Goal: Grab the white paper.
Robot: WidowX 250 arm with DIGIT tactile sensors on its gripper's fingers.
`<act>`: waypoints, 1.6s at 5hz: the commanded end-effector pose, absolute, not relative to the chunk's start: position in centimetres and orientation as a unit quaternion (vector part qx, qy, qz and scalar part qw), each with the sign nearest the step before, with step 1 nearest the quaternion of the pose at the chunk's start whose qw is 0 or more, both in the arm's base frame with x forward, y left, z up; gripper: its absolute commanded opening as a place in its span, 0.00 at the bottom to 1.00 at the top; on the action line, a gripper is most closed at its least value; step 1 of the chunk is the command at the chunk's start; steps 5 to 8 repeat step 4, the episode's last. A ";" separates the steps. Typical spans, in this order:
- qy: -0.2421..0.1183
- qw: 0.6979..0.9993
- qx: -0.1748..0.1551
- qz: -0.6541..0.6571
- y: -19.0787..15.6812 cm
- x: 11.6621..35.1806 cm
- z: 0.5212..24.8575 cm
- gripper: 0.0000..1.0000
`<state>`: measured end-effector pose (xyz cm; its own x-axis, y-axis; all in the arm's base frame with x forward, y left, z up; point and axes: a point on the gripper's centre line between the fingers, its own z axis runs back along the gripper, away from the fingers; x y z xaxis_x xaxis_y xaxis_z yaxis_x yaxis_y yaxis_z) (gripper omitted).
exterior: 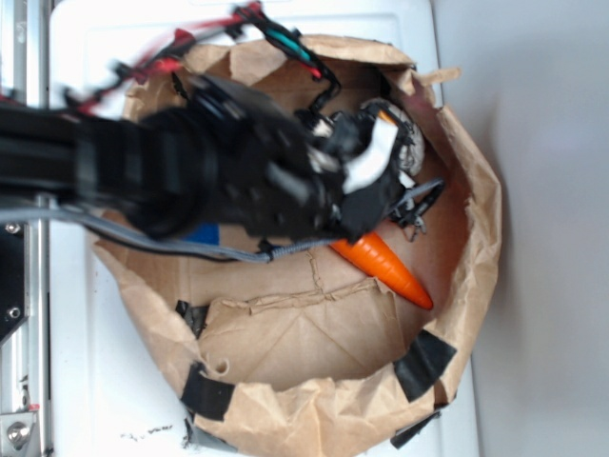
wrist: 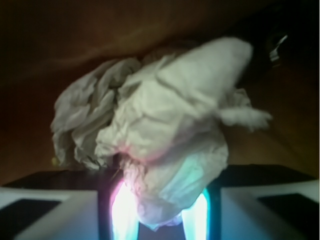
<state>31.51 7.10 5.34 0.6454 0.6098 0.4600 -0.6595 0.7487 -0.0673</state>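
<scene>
The gripper is pinching the lower folds of the white paper, a light, soft, crushable ball near the bag's top edge, best held by its bulk.

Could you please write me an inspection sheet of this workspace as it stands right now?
Surface: white table under a wide-open brown paper bag patched with black tape.
Job's things: white paper, crumpled, at the bag's far side, lodged between the fingers.
Clutter: orange toy carrot lying in the bag; a blue item, mostly hidden by the arm.
Grippers: gripper closed around the paper's lower end.
Cables: red and black wires along the arm; grey cable beneath it.
Surroundings: metal rail at the left edge.
</scene>
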 end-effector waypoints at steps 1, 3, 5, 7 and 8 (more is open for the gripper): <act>-0.197 0.937 0.000 0.288 9.5 27.8 13.3 0.00; -0.185 0.953 -0.026 0.237 10.1 28.1 13.6 0.00; -0.189 0.958 0.009 0.214 9.7 28.8 12.7 0.00; -0.189 0.958 0.009 0.214 9.7 28.8 12.7 0.00; -0.189 0.958 0.009 0.214 9.7 28.8 12.7 0.00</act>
